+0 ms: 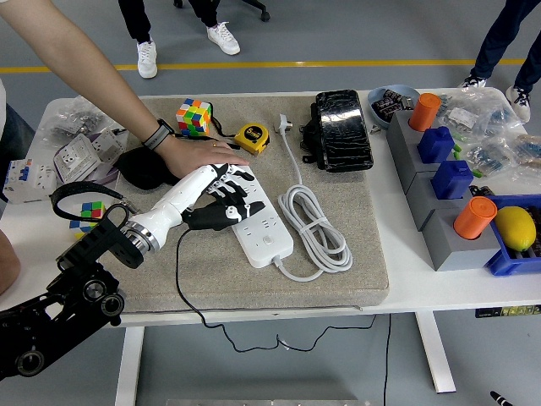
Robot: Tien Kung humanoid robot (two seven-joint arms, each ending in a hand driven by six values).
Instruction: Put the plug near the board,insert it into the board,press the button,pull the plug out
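A white power strip (264, 227) lies on the grey mat (338, 283), its white cord coiled (317, 224) to its right. My left hand (221, 199), with white fingers (232, 179) and a black thumb, is shut on the black plug (221, 211) and holds it on the strip's far half. The plug's black cable (179, 262) runs down off the table's near edge. A person's hand (201, 156) presses flat on the strip's far end, just beyond my fingers. The plug's pins are hidden.
A Rubik's cube (193, 116), a yellow tape measure (251, 137) and a black pouch (342, 131) lie at the back. Grey blocks with orange and blue pieces (444, 182) and a blue bin with a lemon (516, 227) stand at the right. Sockets (80, 156) and a small cube (87, 211) lie at the left.
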